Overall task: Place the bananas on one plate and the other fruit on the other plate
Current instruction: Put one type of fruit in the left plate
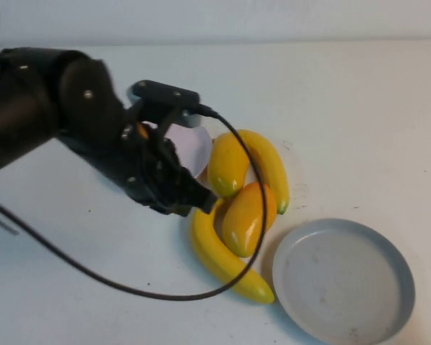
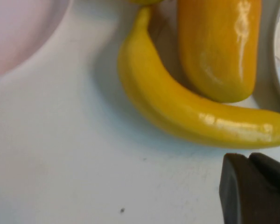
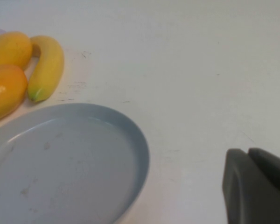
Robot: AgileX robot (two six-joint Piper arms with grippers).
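On the left of the high view, the left arm reaches in over the white table, and the left gripper hangs well above the table beside the near banana. Its jaws are together. Partly hidden behind that arm lies the pale pink plate; its edge also shows in the left wrist view.

Just right of the gripper, the 4 fruits sit bunched on the table between the 2 plates. The near banana curves along the table below the 2 mangoes, its far end close to the grey-blue plate. The upper mango leans against the far banana, and the lower mango rests against both bananas.

At lower right, the grey-blue plate holds only a few dark specks.

The right gripper appears only in the right wrist view, near the grey-blue plate's rim; its jaws are together.
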